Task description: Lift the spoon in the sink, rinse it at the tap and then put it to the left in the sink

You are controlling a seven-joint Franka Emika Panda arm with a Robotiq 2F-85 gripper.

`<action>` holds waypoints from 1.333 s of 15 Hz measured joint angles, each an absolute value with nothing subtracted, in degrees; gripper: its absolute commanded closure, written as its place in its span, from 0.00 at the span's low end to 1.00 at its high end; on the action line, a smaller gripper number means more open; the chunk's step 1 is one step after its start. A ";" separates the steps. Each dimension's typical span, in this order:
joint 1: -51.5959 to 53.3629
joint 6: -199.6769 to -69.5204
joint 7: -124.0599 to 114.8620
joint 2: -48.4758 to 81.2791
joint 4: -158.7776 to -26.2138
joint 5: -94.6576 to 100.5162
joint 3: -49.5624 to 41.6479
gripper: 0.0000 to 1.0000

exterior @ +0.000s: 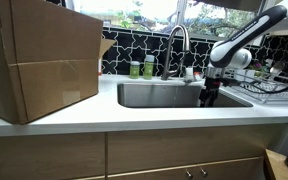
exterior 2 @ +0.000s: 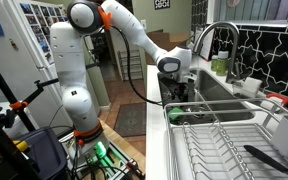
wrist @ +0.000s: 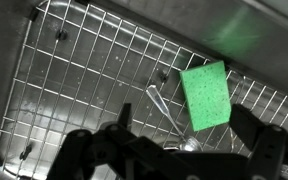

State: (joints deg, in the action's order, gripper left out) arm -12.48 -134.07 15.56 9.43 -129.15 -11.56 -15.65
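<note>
A silver spoon [wrist: 166, 112] lies on the wire grid [wrist: 74, 70] at the sink bottom, handle pointing up-left, bowl near the gripper body. A green sponge [wrist: 207, 93] lies just right of it. My gripper [wrist: 179, 135] is open, its fingers straddling the spoon from above, one finger left and one right of it. In both exterior views the gripper [exterior: 209, 96] [exterior 2: 176, 93] reaches down into the steel sink [exterior: 154, 96]. The tap [exterior: 178, 42] stands behind the sink.
A large cardboard box [exterior: 39, 60] sits on the counter beside the sink. Green bottles [exterior: 142, 68] stand behind the basin. A wire dish rack [exterior 2: 219, 140] lies on the counter on the arm's side.
</note>
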 measured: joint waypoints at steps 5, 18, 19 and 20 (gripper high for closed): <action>-13.05 -134.13 16.20 11.12 -127.72 -12.55 -15.13 0.00; -13.09 -151.92 13.98 22.14 -127.33 -7.22 -9.41 0.00; -13.44 -153.46 14.06 23.05 -127.26 -7.35 -8.76 0.00; -13.83 -154.71 14.14 23.90 -127.09 -7.45 -8.11 0.00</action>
